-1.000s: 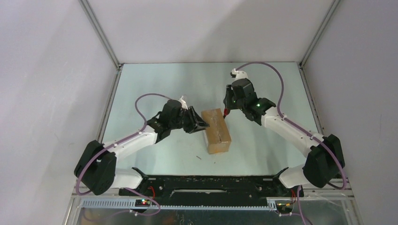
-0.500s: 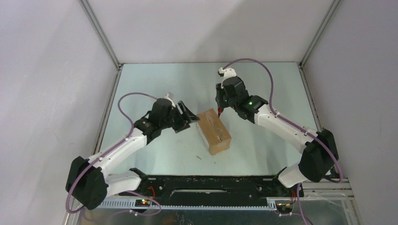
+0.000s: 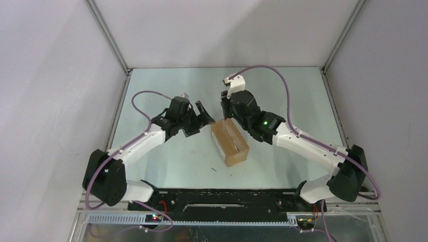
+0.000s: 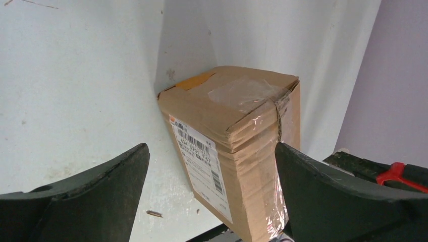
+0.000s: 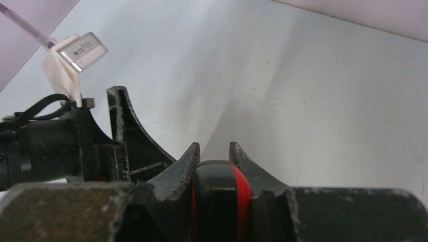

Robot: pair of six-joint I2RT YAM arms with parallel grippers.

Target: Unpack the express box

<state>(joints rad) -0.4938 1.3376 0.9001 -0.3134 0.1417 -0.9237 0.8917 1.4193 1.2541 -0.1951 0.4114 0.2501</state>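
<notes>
1. The table (image 3: 166,85) was pale and bare-topped, walled on the left, far and right sides.
2. The right arm (image 3: 313,146) reached from the near right corner toward the middle, and the left arm (image 3: 136,146) reached in from the near left.
3. The box (image 3: 229,141) lay on the table near the middle, between the two grippers. It sat at a slant, with its far end turned toward the left. Its flaps were down, and clear tape (image 4: 252,96) ran over the top and down the end.
4. The left gripper (image 3: 202,118) hung just left of the box's far corner. In the left wrist view its jaws stood wide apart with nothing between them, and the box (image 4: 237,151) showed beyond the gap (image 4: 211,147), apart from both fingers.
5. The right gripper (image 3: 229,103) was at the far end of the box; whether it touched the box could not be told. In the right wrist view its fingers (image 5: 213,151) were closed narrowly on a knife (image 5: 217,201). Only the knife's red-and-black handle showed, and the blade was hidden.
6. A white label (image 4: 202,161) with a barcode was stuck on one side of the box.
7. A small dark speck (image 3: 214,169) lay on the table just near of the box's left side.
</notes>
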